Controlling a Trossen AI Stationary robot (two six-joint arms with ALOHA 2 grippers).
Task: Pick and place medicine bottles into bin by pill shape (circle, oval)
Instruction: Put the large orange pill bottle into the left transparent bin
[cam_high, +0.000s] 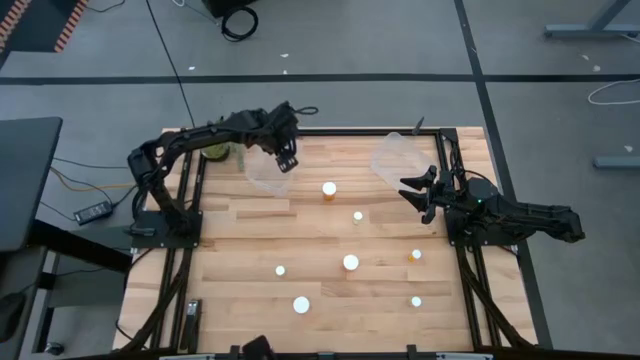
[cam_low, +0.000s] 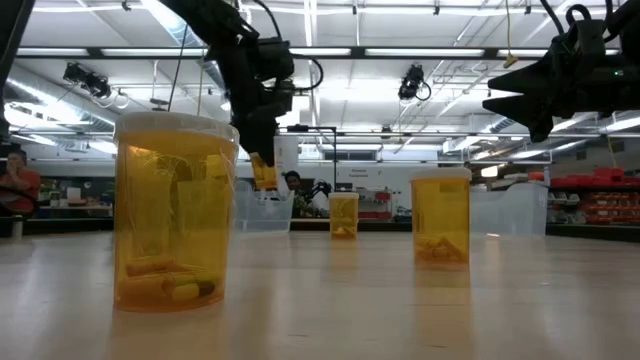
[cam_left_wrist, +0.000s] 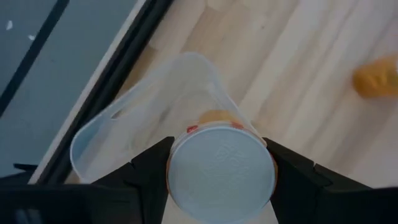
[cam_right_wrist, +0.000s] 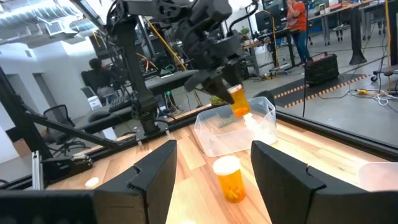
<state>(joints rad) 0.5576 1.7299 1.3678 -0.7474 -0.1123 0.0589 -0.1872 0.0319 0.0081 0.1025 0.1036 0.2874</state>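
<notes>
- The left gripper (cam_left_wrist: 219, 177) pinches a medicine bottle (cam_left_wrist: 221, 171) between its two fingers, one on each side of the white cap; the bottle's long axis runs straight down from the fingers, cap towards the wrist.
- Directly beneath it lies the clear left tub (cam_left_wrist: 134, 121) at the table's far left; the bottle hangs over the tub's opening, apart from its floor; in my judgement a plain release drops it in.
- Farther out, loose bottles (cam_high: 350, 262) stand upright across the wooden table (cam_high: 240, 255).
- The right gripper (cam_high: 417, 195) waits at the far right beside the second tub (cam_high: 395, 155), fingers spread, holding nothing; it is nearer the right-hand bottles.
</notes>
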